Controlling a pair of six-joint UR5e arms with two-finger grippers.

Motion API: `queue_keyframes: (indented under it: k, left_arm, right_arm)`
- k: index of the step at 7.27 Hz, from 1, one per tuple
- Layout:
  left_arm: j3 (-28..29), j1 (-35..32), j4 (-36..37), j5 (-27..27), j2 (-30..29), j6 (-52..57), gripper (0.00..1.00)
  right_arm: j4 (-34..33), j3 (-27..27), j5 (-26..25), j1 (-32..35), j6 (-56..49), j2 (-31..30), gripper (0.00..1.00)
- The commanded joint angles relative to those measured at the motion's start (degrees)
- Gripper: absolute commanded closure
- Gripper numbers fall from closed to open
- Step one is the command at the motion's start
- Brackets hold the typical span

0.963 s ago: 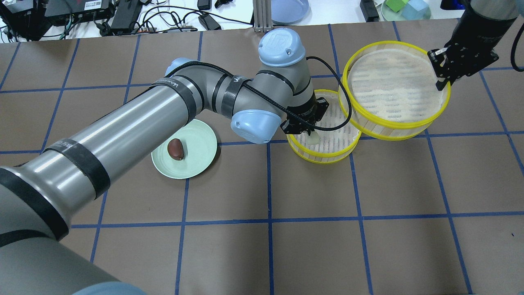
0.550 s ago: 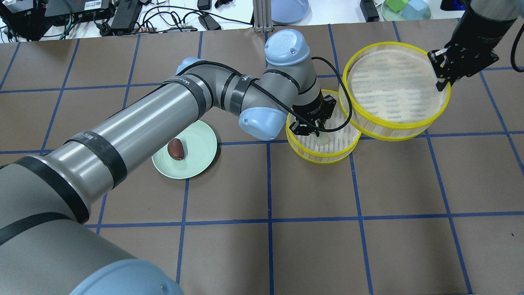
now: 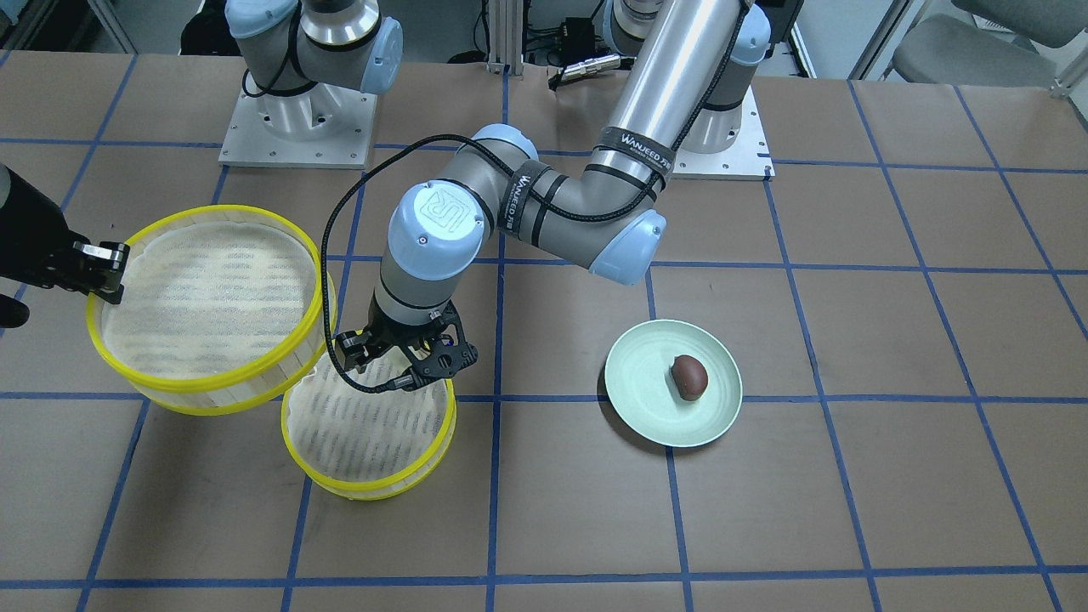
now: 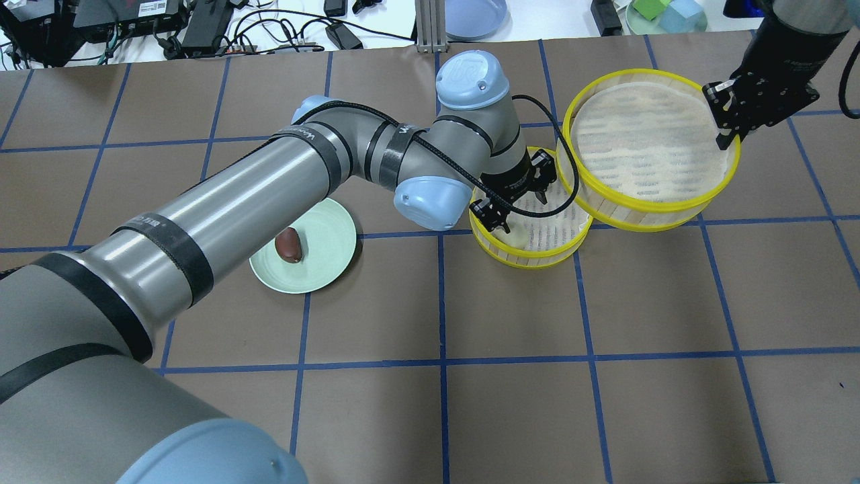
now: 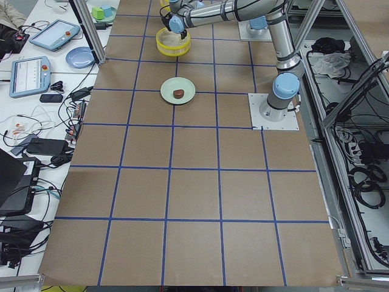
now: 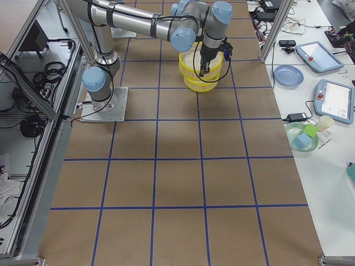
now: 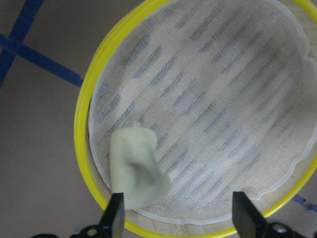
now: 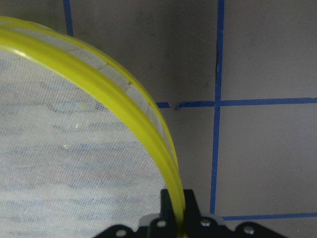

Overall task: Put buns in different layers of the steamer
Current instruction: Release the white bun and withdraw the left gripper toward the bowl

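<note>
Cream bun [image 7: 136, 171] lies in lower tray [image 7: 81, 144], long axis along the rim; left gripper [image 7: 179, 210], earlier closed on it, now spread wide. Right gripper [image 8: 174, 201] clamps upper tray [image 8: 143, 104] by its rim.

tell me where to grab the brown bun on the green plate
Pinch the brown bun across its short axis, coming straight down from above: it's an oval lying flat, alone on the shallow green plate, so its sides are free.
</note>
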Motion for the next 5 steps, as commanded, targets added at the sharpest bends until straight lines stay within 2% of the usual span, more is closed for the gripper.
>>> queue_keyframes:
  k: [1,3,5]
  left_arm:
    - [0.1,0.4,0.0,0.4,1.7,2.0,0.11]
    - [-1.3,5.1,-0.4,0.4,3.6,9.0,0.1]
    - [-5.2,10.3,-2.4,1.1,7.3,21.4,0.05]
  right_arm:
    - [0.0,0.0,-0.1,-0.1,-0.2,0.0,1.0]
    - [0.0,0.2,-0.1,-0.6,-0.3,0.3,1.0]
    - [-1.2,0.4,0.4,-0.3,0.5,1.9,1.0]
